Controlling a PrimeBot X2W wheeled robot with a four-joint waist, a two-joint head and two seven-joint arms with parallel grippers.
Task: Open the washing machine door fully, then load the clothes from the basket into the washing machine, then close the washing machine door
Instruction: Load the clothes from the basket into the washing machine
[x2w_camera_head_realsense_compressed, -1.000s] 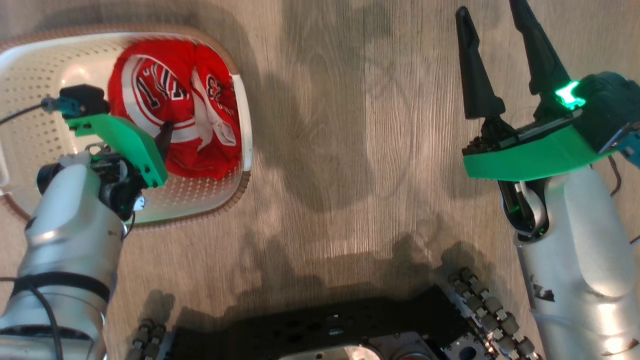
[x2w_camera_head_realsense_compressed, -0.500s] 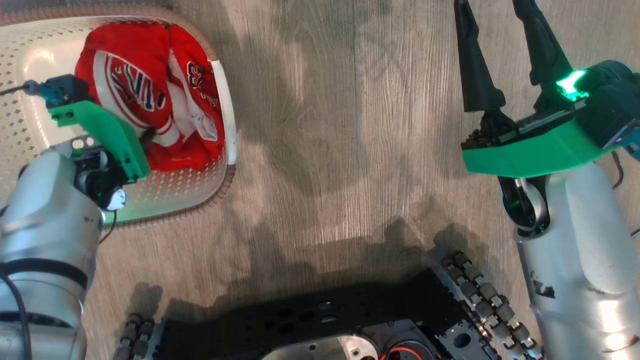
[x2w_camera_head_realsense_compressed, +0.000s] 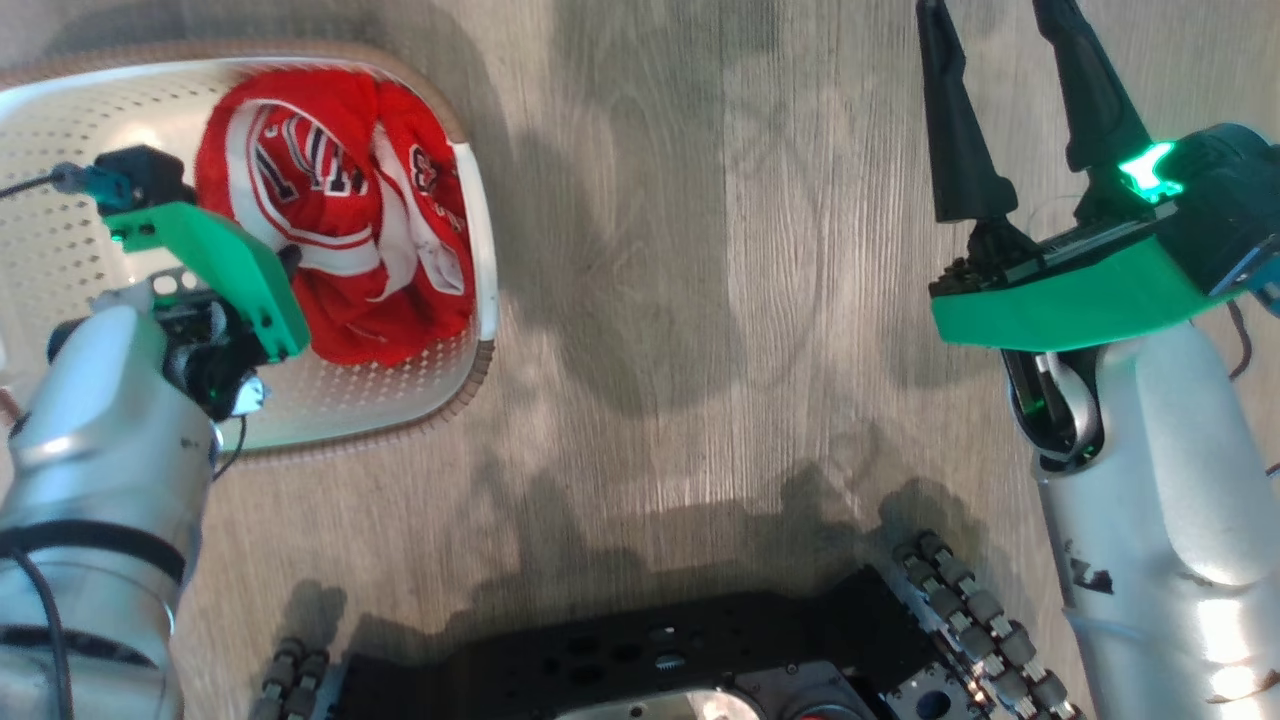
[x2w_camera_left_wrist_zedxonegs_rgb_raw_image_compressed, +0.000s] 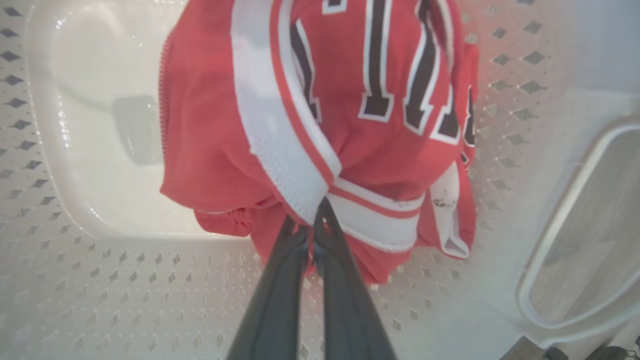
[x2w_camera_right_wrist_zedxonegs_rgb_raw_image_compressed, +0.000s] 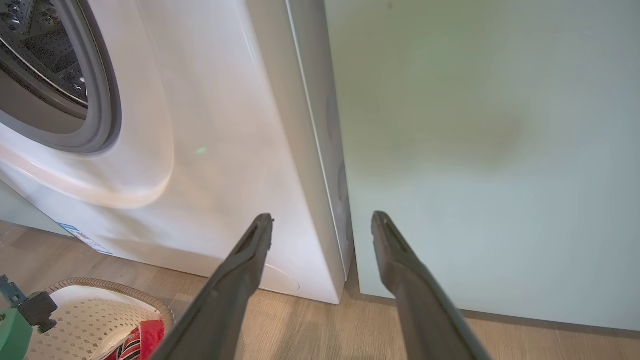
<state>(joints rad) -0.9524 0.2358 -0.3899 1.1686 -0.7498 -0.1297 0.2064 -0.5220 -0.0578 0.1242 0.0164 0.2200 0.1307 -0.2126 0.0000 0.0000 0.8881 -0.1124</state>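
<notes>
The clothes (x2w_camera_head_realsense_compressed: 330, 230), a red garment with white stripes, lie bunched in the cream basket (x2w_camera_head_realsense_compressed: 60, 270) at the upper left of the head view. My left gripper (x2w_camera_left_wrist_zedxonegs_rgb_raw_image_compressed: 314, 227) reaches down into the basket and is shut on the white striped band of the clothes (x2w_camera_left_wrist_zedxonegs_rgb_raw_image_compressed: 280, 115). In the head view its fingers are mostly hidden under the green wrist mount. My right gripper (x2w_camera_head_realsense_compressed: 988, 20) hangs open over bare floor at the upper right, holding nothing. It points at the washing machine (x2w_camera_right_wrist_zedxonegs_rgb_raw_image_compressed: 210, 150), whose steel drum mouth (x2w_camera_right_wrist_zedxonegs_rgb_raw_image_compressed: 45, 75) stands uncovered. The washing machine door is out of view.
A pale green cabinet panel (x2w_camera_right_wrist_zedxonegs_rgb_raw_image_compressed: 475, 150) stands right beside the washer. Wooden floor (x2w_camera_head_realsense_compressed: 700, 250) stretches between the basket and my right arm. My black wheeled base (x2w_camera_head_realsense_compressed: 650, 660) sits at the bottom. The basket (x2w_camera_right_wrist_zedxonegs_rgb_raw_image_compressed: 100, 310) lies on the floor in front of the washer.
My left gripper has gone from open to shut, pinching the garment's striped band. The head camera swayed sideways and back. The right gripper stays open in place.
</notes>
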